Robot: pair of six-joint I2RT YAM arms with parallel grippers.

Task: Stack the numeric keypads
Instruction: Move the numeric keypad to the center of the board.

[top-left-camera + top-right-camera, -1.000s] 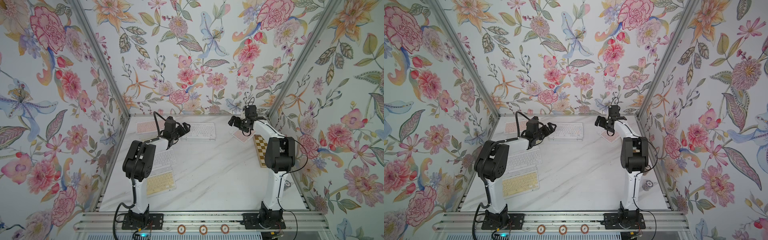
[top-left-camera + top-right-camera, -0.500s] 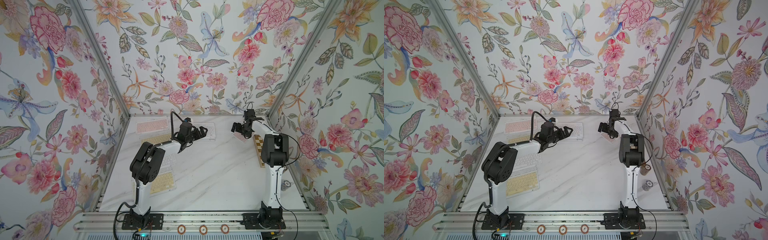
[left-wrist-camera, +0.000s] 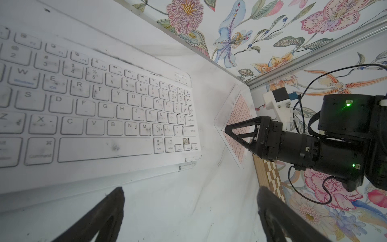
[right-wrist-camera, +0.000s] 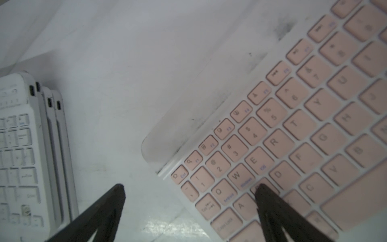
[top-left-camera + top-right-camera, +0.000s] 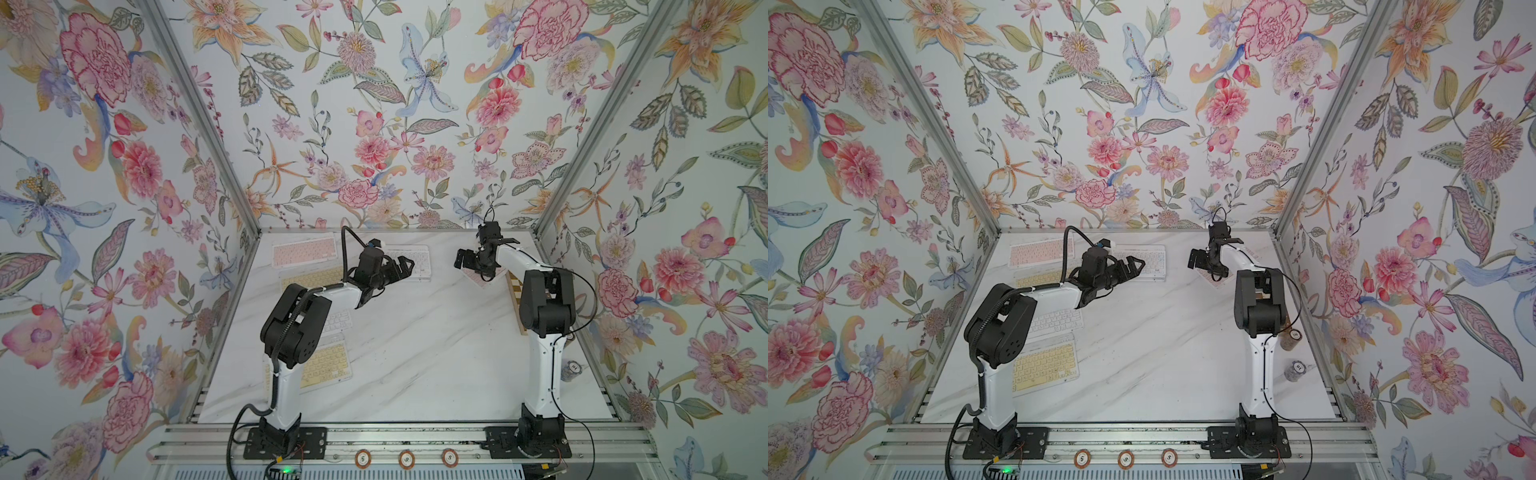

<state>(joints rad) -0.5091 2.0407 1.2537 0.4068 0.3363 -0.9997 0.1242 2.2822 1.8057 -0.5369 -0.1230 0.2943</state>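
Several numeric keypads lie on the marble table. In both top views a pink one (image 5: 303,251) (image 5: 1040,253) sits at the back left, with a yellow one (image 5: 311,276) just in front. A white one (image 5: 338,322) and another yellow one (image 5: 328,365) lie under the left arm. My left gripper (image 5: 405,266) (image 3: 190,201) hovers open and empty beside the white keypad stack (image 5: 411,257) (image 3: 94,109) (image 4: 31,146). My right gripper (image 5: 467,262) (image 4: 190,188) stands open over a corner of a tilted pink keypad (image 5: 484,279) (image 4: 293,125), one finger above its keys.
A wooden chessboard (image 5: 515,299) (image 3: 272,176) lies along the right wall behind the right arm. Poker chip stacks (image 5: 1293,338) stand near the right edge, and three chips (image 5: 406,459) sit on the front rail. Floral walls enclose three sides.
The left arm has swung a little further right along the white stack. The right gripper has dropped slightly toward the pink keypad. Both stayed open.
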